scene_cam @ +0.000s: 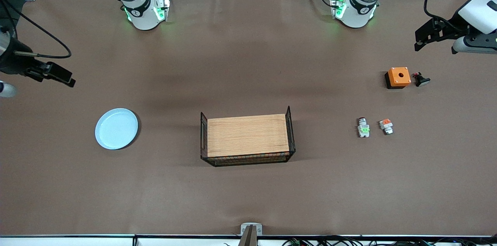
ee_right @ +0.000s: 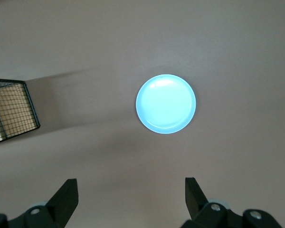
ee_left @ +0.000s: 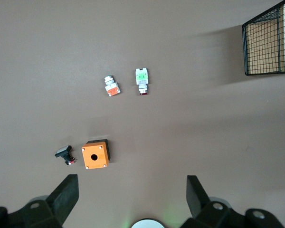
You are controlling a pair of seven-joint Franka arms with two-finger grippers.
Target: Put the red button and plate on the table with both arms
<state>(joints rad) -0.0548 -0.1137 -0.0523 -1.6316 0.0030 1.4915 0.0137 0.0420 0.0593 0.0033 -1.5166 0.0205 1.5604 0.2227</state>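
Both arms hang high at opposite ends of the surface, neither touching anything.

Left gripper: over the left arm's end, above the bare patch just past the orange box. Fingers wide apart, nothing between them. The wrist view looks straight down on its work area, which suggests a survey pose before descent.

Right gripper: over the right arm's end, above bare surface short of the plate. Fingers likewise spread and empty.

Red button: lying on its side on the surface toward the left arm's end, green block up, dark end cap pointing toward the robots' bases. Just beside it, apart, lies the orange-block piece. The box sits farther from the front camera, with a small black part next to it.

Plate: flat on the surface toward the right arm's end, upright, empty, well apart from the tray at the centre. The tray is empty too.

Assessment: each item lies on the side of the arm suited to reach it, so a split of button to left and plate to right seems intended. No grasp has begun. The button's near twin is a likely source of a wrong pick; the plate's low rim offers little to grip.
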